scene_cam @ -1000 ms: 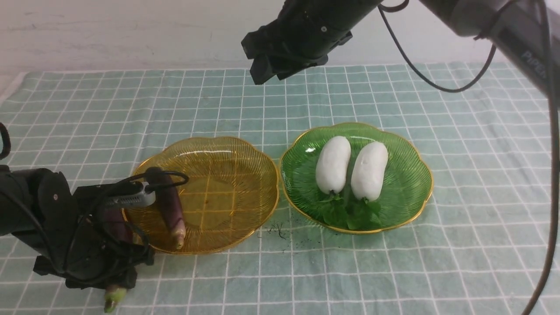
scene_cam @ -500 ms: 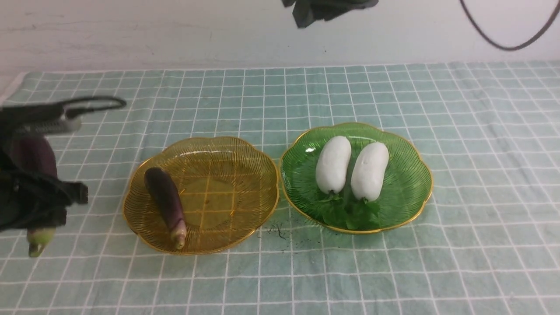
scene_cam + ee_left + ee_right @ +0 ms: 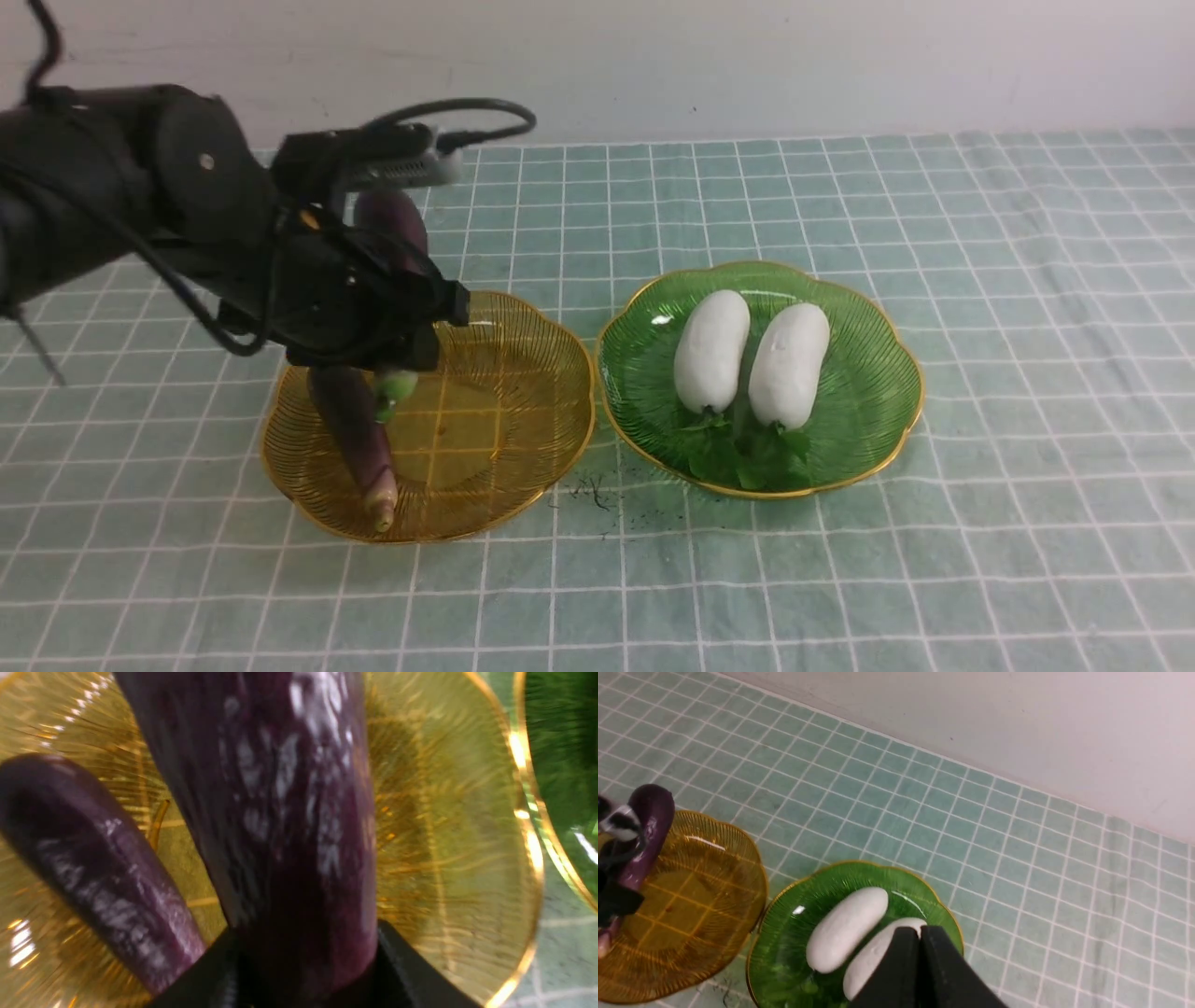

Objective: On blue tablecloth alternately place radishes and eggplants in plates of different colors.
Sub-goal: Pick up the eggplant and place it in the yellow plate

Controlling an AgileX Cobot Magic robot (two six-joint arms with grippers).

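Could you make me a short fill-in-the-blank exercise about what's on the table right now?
1. Both radishes lie on the ____ plate.
2. The eggplant lying on the amber plate is coloured dark ____.
3. The robot's ____ gripper holds another eggplant above the amber plate.
4. The fingers of the right gripper are ____.

Missing words: green; purple; left; shut.

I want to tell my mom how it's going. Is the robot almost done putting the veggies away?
Almost! Both radishes lie in the green plate, and one eggplant is in the yellow plate. The left gripper holds the other eggplant above that plate. Only setting it down seems left.
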